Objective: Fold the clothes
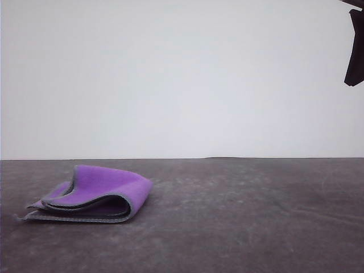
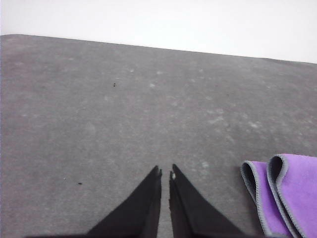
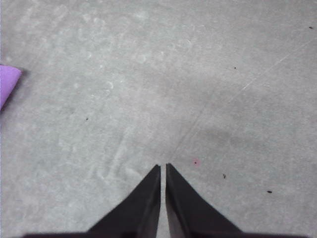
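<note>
Lying folded on the near-left part of the table [image 1: 239, 227], the cloth [image 1: 94, 196] shows its purple face outward, with the grey hem tracing the layered edges along its front and a rounded fold at its right end. The layers do not lie flat: the upper flap bulges and a gap stays open between it and the lower layers, which suggests the fabric was simply laid over and let go, not pressed down. From the left wrist view the same cloth [image 2: 287, 193] appears as two stacked purple folds edged in grey, just beside the left gripper [image 2: 165, 172] but not touching it. That gripper's fingers are drawn together with only a thin slit between the tips, and nothing is caught between them; it hangs over bare table, apart from the fabric, so as not to disturb the fold. The right gripper [image 3: 163, 166] is likewise closed on nothing, its tips nearly meeting above the scuffed grey surface, with only a purple corner of the cloth [image 3: 7, 82] well off to one side. A dark piece of arm [image 1: 355, 48] shows high at the right of the front view. By my judgement the folding is done or nearly so, and both arms stand clear.
</note>
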Robot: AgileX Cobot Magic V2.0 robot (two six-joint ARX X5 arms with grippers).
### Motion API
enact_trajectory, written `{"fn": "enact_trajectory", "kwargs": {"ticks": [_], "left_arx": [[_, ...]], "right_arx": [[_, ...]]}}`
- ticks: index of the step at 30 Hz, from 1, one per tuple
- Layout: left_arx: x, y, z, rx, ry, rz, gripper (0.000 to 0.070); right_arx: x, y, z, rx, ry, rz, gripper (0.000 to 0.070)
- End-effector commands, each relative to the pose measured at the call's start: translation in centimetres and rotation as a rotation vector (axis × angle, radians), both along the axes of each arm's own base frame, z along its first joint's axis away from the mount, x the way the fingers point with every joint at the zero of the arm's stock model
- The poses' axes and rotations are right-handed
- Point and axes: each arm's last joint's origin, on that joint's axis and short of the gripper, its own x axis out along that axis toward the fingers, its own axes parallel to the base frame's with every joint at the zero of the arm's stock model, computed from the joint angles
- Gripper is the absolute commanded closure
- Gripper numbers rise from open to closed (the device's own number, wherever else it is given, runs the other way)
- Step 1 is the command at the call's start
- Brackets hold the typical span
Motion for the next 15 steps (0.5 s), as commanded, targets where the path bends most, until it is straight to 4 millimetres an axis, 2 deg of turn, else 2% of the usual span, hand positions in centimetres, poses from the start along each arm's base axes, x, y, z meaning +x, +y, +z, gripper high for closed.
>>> {"fn": "enact_trajectory", "kwargs": {"ticks": [1,9,12,15], "left_arx": [[0.1,0.0,-0.7,-0.001,0.027,0.004,0.0683],[0.1,0.0,-0.7,-0.001,0.027,0.004,0.0683],[0.1,0.0,-0.7,-0.001,0.027,0.004,0.0683],[0.1,0.0,-0.7,-0.001,0.026,0.004,0.0683]], "right_arx": [[0.2,0.1,0.2,0.004,-0.010,0.000,0.0689],[0.3,0.1,0.3,0.003,-0.016,0.001,0.0690],[0.4,0.1,0.8,-0.016,-0.087,0.011,0.0690],[-1.1,-0.4,2.1,-0.059,-0.184,0.002,0.0690]]}}
